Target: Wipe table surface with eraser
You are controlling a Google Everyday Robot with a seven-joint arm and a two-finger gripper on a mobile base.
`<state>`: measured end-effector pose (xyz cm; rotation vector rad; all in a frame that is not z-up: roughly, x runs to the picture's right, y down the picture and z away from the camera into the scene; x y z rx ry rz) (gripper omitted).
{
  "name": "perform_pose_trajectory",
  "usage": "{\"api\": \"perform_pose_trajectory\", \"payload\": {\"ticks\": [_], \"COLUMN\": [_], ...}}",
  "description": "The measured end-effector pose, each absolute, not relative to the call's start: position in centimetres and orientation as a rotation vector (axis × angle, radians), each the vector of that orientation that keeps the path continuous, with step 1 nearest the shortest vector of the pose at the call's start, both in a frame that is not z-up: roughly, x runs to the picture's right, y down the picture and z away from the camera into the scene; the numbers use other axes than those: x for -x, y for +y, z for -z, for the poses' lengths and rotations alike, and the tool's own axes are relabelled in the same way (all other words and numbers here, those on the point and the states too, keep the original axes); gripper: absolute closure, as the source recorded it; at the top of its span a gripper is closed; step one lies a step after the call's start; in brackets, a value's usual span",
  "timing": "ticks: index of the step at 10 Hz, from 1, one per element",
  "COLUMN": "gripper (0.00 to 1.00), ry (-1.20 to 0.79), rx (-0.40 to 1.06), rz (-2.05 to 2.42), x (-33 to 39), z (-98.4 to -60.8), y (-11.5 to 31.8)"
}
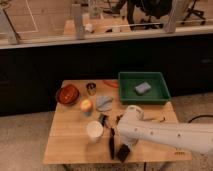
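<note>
The table surface (70,145) is a light wooden top with a small dark logo at its front right corner. The eraser (123,153), a flat black block, lies on it near the front edge, just right of a slim black stick-like tool (111,143). My white arm reaches in from the right. Its gripper (124,147) is at the arm's tip, right over the eraser and shut on it, pressing it to the wood. The wrist hides most of the fingers.
A green tray (125,94) holding a grey-blue pad (142,88) stands at the back right. A red bowl (67,94), metal cup (91,88), orange fruit (86,105), grey cloth (104,102) and white cup (94,130) crowd the left and middle.
</note>
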<state>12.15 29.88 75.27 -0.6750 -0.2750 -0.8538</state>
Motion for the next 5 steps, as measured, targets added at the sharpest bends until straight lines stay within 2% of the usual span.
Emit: {"api": "perform_pose_trajectory", "payload": {"ticks": [5], "gripper": [1.0], "ry": [-0.215], "rx": [0.713], "rz": [0.75], "x": [-17.6], "z": [-77.2], "y": [29.7]}}
